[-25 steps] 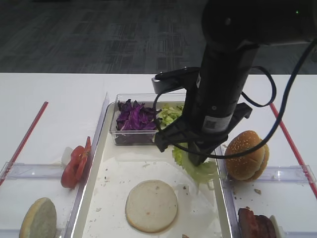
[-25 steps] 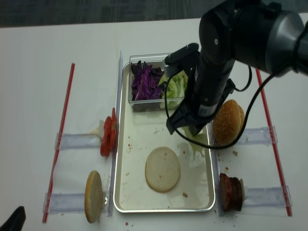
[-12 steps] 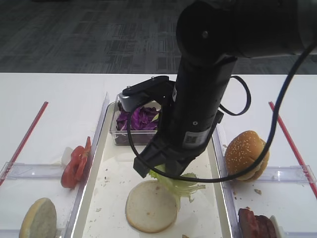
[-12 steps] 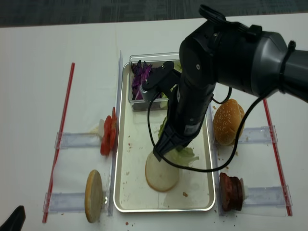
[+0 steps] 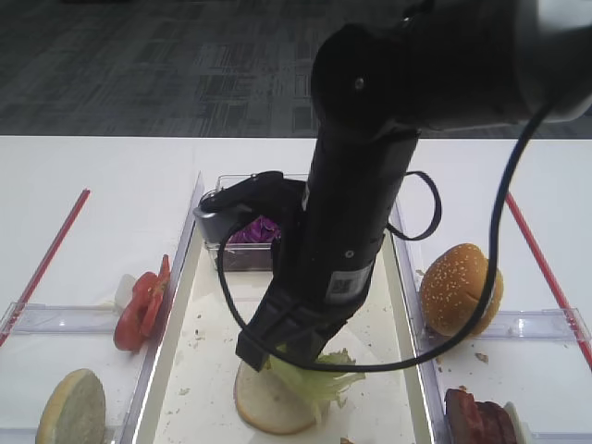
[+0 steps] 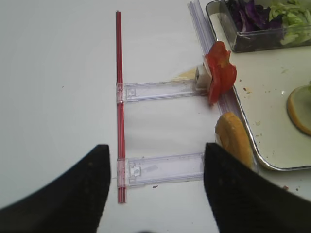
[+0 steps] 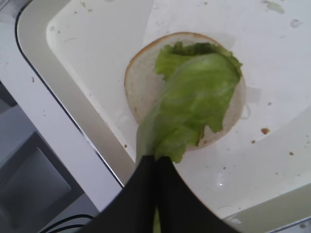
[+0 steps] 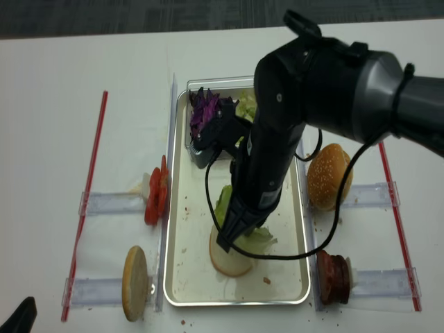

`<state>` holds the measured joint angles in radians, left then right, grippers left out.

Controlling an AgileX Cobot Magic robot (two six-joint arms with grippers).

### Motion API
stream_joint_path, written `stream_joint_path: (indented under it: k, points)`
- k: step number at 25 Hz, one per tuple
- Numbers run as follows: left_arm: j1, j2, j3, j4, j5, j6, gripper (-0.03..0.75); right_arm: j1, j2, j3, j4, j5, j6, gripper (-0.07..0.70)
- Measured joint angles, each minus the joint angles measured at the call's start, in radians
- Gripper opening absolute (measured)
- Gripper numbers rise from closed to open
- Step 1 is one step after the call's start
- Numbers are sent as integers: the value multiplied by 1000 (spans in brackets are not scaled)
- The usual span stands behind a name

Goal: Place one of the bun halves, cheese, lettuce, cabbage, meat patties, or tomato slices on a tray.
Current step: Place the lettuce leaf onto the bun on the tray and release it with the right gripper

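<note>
On the tray (image 7: 68,121), the right gripper (image 7: 156,162), pinched tight on the lettuce (image 7: 194,104), drapes it over the flat bun half (image 7: 141,80); left gripper (image 6: 155,160) part open.

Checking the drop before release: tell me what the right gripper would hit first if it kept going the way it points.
Probably the flat bun half on the tray: the right gripper, shut on the lettuce, points down at it, the leaf draped between. How high it is stays unclear.

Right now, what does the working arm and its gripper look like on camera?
The right arm is bulky, with a rounded glossy dark grey to black housing. A thin black cable loops loose beside it, and a small white label sits low on the wrist. The right gripper has smooth black fingers tapering to narrow tips.
</note>
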<state>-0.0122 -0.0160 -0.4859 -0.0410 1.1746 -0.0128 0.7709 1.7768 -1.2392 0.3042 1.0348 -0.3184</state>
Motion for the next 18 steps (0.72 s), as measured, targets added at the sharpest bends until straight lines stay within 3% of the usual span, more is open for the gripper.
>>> stream_joint_path:
  k: [7, 18]
  points:
    - [0, 0, 0, 0, 0, 0, 428, 47, 44, 0, 17, -35, -15, 18]
    - [0, 0, 0, 0, 0, 0, 428, 48, 116, 0, -11, -94, -16, 18]
